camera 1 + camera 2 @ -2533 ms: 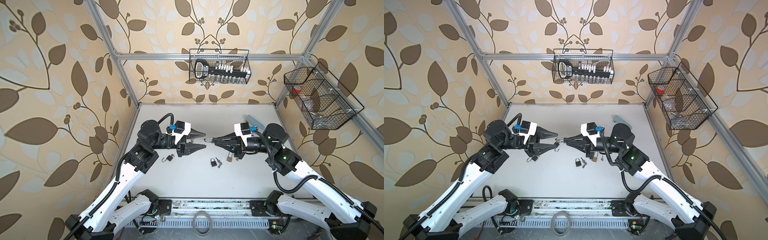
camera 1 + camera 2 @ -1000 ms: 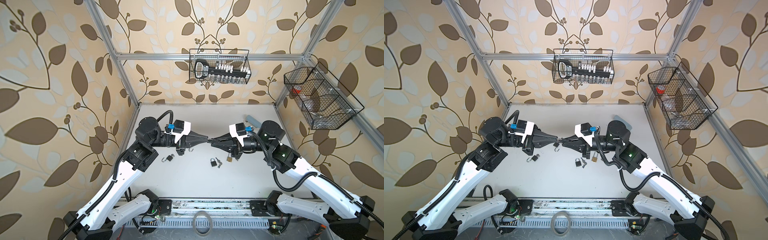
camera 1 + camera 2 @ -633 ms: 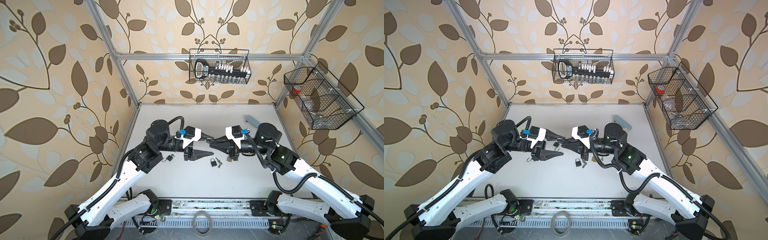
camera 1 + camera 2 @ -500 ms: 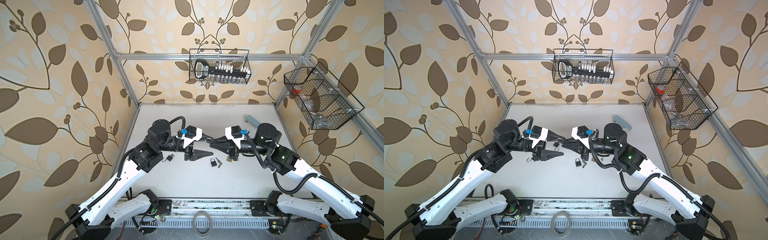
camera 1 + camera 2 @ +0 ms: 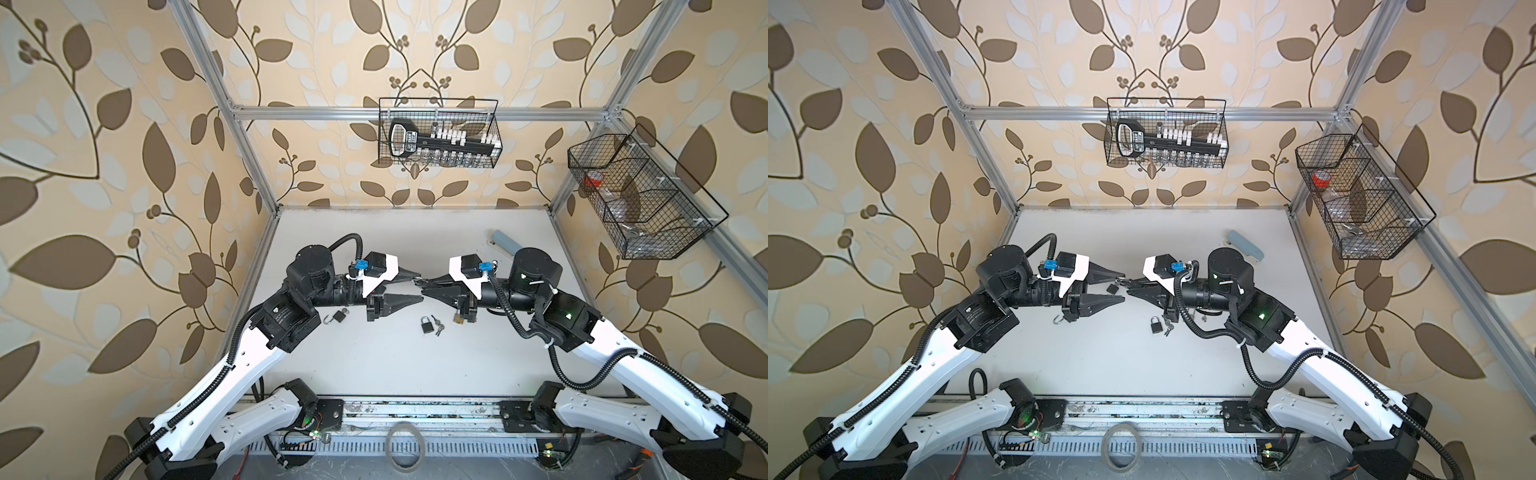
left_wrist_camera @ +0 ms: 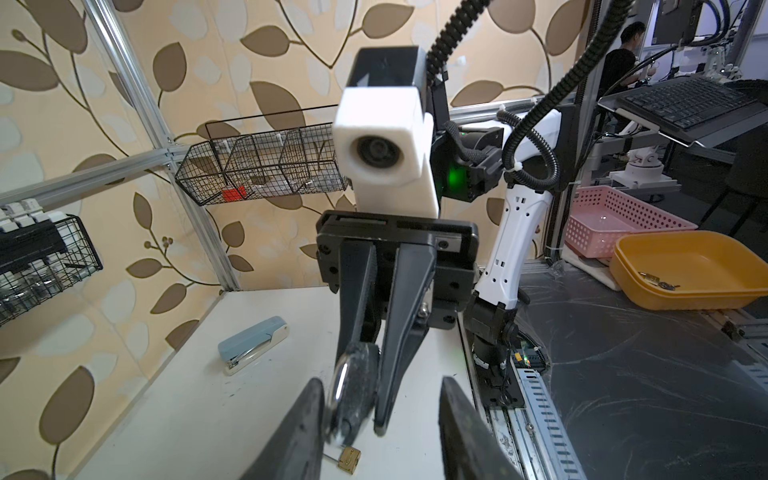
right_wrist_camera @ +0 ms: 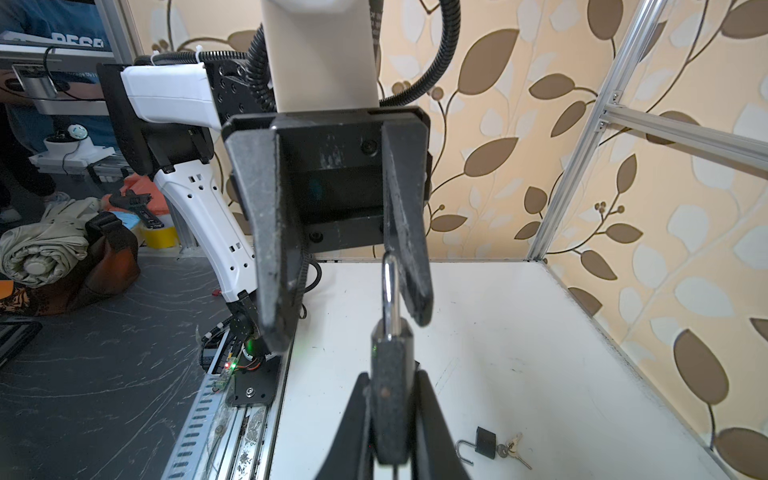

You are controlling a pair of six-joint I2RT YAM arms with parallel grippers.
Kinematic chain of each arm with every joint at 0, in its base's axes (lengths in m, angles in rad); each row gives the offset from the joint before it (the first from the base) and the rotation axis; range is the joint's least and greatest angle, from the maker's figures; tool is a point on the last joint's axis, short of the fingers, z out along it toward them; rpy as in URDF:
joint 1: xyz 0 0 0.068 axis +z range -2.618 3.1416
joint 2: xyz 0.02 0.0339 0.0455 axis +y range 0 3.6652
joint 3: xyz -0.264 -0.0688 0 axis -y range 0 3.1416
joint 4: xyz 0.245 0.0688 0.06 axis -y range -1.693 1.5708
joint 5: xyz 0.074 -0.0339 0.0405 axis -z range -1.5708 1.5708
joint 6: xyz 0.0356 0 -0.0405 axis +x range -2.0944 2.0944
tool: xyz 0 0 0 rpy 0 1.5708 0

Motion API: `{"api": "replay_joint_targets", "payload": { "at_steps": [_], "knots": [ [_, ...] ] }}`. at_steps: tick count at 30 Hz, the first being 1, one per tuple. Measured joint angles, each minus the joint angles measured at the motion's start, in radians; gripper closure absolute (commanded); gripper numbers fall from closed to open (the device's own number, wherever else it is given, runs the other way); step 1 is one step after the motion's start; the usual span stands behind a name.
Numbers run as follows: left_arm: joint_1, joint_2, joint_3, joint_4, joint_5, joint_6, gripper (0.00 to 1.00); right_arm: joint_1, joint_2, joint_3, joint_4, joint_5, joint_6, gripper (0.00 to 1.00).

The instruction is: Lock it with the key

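**1. Arm pose.** The left arm (image 5: 232, 374) is reaching in from the front-left corner with its elbow bent and its forearm lying roughly level, pointing at the table centre. The right arm (image 5: 673, 390) is mirroring it from the front-right. The 2 grippers are meeting tip to tip above the middle of the table (image 5: 374, 374), clear of its surface.

**2. Gripper state.** The left gripper (image 5: 417, 286) is holding its 2 fingers spread. The right gripper (image 5: 423, 286) is pinching the black padlock (image 7: 390, 390) by its body. The chrome shackle is pointing at the left gripper and sitting just beside the inner face of 1 left finger. Contact there cannot be confirmed.

**3. Task items.** The keys (image 5: 437, 331) are lying on the table just beside a second black padlock (image 5: 427, 325), whose shackle is closed. A brass padlock (image 5: 459, 319) is lying partly under the right gripper. An open-shackle padlock (image 5: 338, 318) is lying beneath the left forearm.

**4. Clearance.** Bare table is extending from these padlocks to the front rail (image 5: 415, 409). Behind the arms, only a stapler (image 5: 503, 242) is lying near the right-rear corner. Both arms are sitting well apart from the frame post (image 5: 249, 158), the rear wire basket (image 5: 438, 100) and the side wire basket (image 5: 665, 237).
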Motion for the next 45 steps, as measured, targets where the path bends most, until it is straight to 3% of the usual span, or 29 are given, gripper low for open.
{"api": "replay_joint_targets", "payload": {
  "at_steps": [2,5,11,14,15,16,18,21,26,32,45],
  "knots": [
    [0.0,0.002,0.0,0.003,0.0,-0.001,0.65,0.0,0.0,0.0,-0.004,0.0,-0.001,1.0],
    [0.0,0.002,0.0,0.011,-0.008,0.002,0.82,0.0,0.0,-0.001,-0.004,-0.008,-0.005,1.0],
    [0.001,0.003,0.0,0.012,-0.018,0.0,1.0,0.006,0.0,-0.006,-0.009,-0.019,-0.008,1.0],
    [0.001,0.003,0.0,0.013,-0.016,-0.003,1.0,0.006,-0.003,-0.007,-0.01,-0.023,-0.011,1.0],
    [0.0,0.003,0.0,0.014,-0.016,-0.003,1.0,0.006,-0.004,-0.007,-0.01,-0.022,-0.011,0.91],
    [0.0,0.003,0.0,0.014,-0.015,-0.005,1.0,0.006,-0.006,-0.011,-0.006,-0.022,-0.011,0.73],
    [0.0,0.003,-0.003,0.015,-0.013,-0.011,1.0,0.006,-0.016,-0.027,0.01,-0.013,-0.008,0.51],
    [0.0,0.0,-0.008,0.014,-0.011,-0.023,1.0,0.005,-0.053,-0.07,0.036,0.005,-0.008,0.45],
    [0.0,-0.005,-0.008,0.014,0.003,-0.025,1.0,0.005,-0.114,-0.12,0.046,0.027,-0.003,0.52],
    [0.0,-0.007,-0.008,0.015,0.01,-0.025,1.0,0.005,-0.122,-0.135,0.048,0.043,0.01,0.7],
    [0.0,-0.008,-0.008,0.014,0.011,-0.023,1.0,0.004,-0.122,-0.136,0.071,0.042,0.039,0.99]
  ]
}}
